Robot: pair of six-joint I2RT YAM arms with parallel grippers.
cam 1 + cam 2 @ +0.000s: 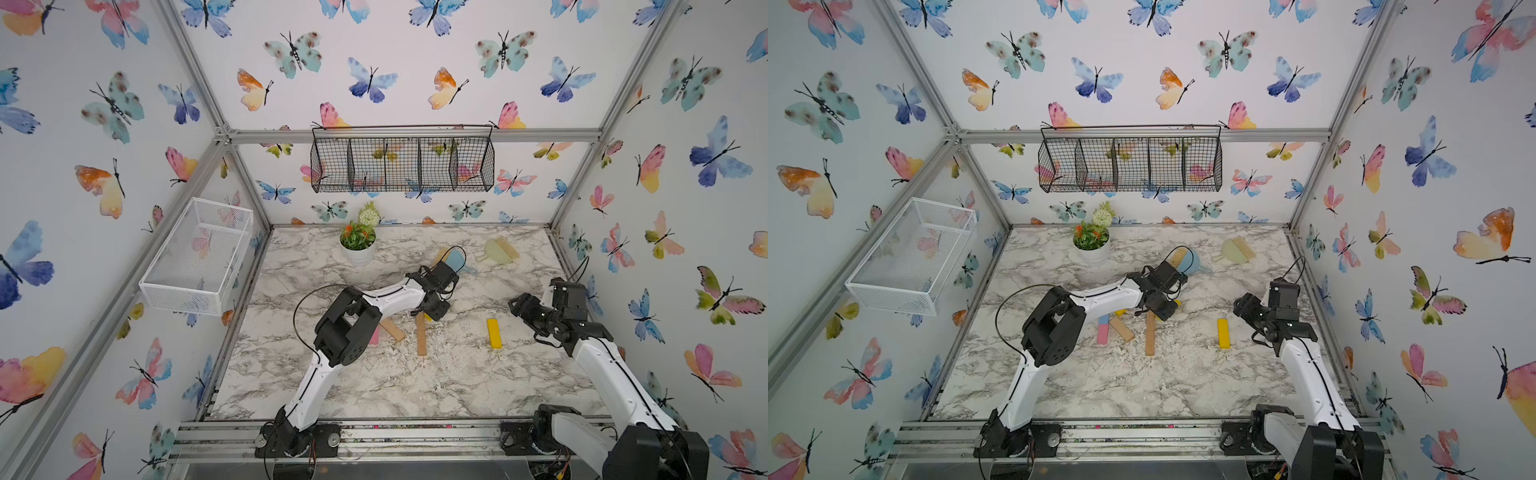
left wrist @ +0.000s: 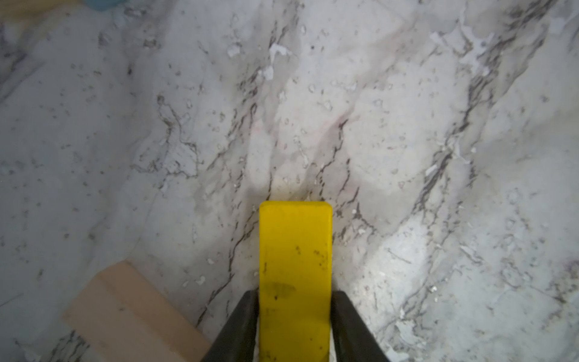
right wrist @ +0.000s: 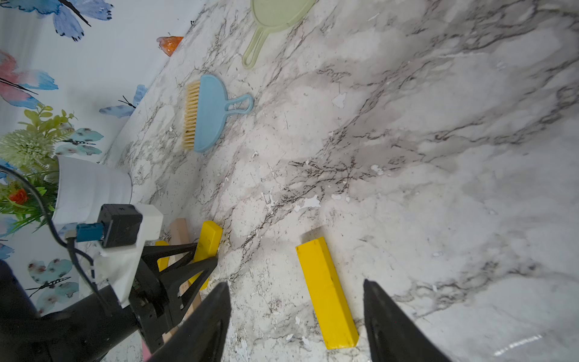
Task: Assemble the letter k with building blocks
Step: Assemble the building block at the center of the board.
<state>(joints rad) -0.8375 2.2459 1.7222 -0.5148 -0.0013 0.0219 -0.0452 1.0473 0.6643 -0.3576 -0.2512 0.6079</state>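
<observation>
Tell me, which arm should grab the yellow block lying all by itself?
Probably right. The open right gripper hovers just beside the lone yellow block. The left gripper is farther off and has a second yellow block between its fingers.

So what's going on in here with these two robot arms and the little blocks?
Two robot arms are laying out flat blocks on a marble table to build a letter K. The left gripper has its fingers either side of a yellow block, beside a tan block; whether it grips it is unclear. The right gripper hangs open and empty above a second yellow block. The blocks in view do not form a K yet.
</observation>
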